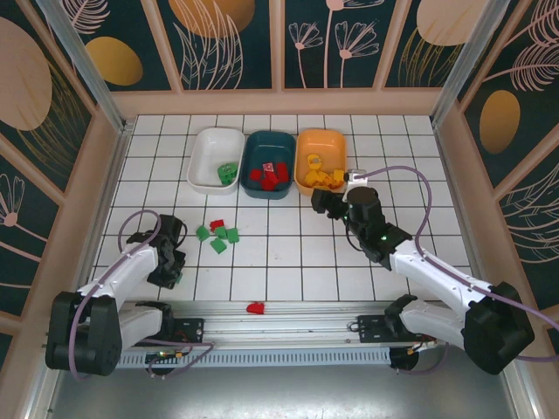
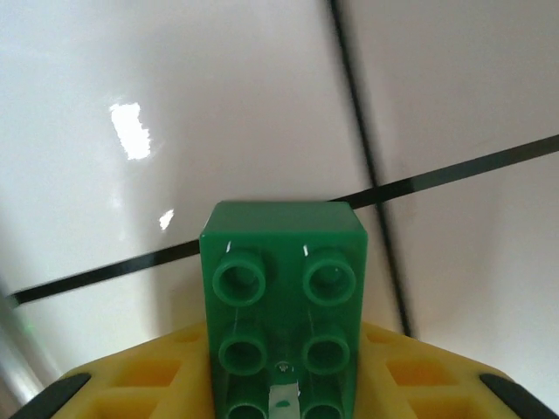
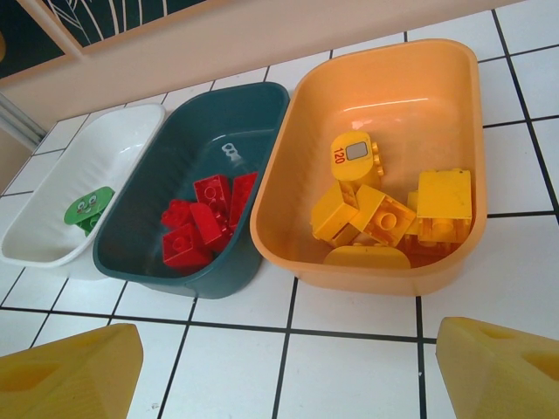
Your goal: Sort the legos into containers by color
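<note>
Left jaws tight on green lego point(image 2: 284, 301); right jaws wide apart before orange tray point(image 3: 410, 87)

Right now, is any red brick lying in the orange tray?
No, the right wrist view shows the orange tray holding yellow bricks alone, while the red bricks lie in the dark teal tray.

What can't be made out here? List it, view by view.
- Left wrist view: the green brick in the left hand. Its lower end is cut by the bottom edge.
- Right wrist view: the white tray. Its left end is cut off, and the teal tray hides part of its inside.
- Top external view: the red bricks are too small to count.
</note>
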Action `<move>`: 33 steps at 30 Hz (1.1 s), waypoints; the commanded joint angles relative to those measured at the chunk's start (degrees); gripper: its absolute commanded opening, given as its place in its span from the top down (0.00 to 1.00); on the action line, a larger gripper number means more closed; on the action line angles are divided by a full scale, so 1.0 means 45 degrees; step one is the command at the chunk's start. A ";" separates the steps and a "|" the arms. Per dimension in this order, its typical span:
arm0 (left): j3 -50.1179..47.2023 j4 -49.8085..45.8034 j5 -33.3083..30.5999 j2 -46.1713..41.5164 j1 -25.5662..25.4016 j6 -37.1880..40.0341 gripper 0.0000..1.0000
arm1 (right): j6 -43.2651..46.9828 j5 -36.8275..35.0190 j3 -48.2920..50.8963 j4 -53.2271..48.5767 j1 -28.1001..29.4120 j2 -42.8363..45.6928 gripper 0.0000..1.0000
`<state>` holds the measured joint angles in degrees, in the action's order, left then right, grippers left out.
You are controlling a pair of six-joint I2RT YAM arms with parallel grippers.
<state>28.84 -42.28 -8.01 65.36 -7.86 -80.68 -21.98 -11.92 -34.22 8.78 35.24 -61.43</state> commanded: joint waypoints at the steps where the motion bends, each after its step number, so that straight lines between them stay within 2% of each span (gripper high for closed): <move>1: 0.1061 0.2347 -0.0538 0.0131 0.0031 0.0966 0.64 | -0.0175 -0.0146 0.0026 0.0169 0.0102 0.0175 0.12; 10: 0.3596 0.2862 -0.0438 0.1038 -0.0177 0.2186 0.65 | -0.0149 -0.0163 -0.0089 0.0121 0.0156 -0.0010 0.12; 17: 0.7933 0.3697 -0.0788 0.4147 -0.0824 0.4204 0.63 | -0.0097 -0.0185 -0.0187 0.0196 0.0191 -0.0368 0.12; 23: 1.1137 0.3328 -0.1331 0.7511 -0.1293 0.5596 0.62 | -0.0057 -0.0202 -0.0287 0.0122 0.0247 -0.0642 0.12; 27: 1.2344 0.3083 -0.1749 0.9203 -0.1301 0.6386 0.62 | -0.0038 -0.0191 -0.0393 0.0047 0.0271 -0.0668 0.12; 33: 1.3082 0.3134 -0.1928 1.0563 -0.1293 0.7332 0.60 | 0.0000 -0.0107 -0.0670 -0.0073 0.0416 -0.0902 0.12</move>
<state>85.34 -26.98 -14.68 111.72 -13.78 -51.92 -21.93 -11.92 -34.96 8.69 36.25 -64.88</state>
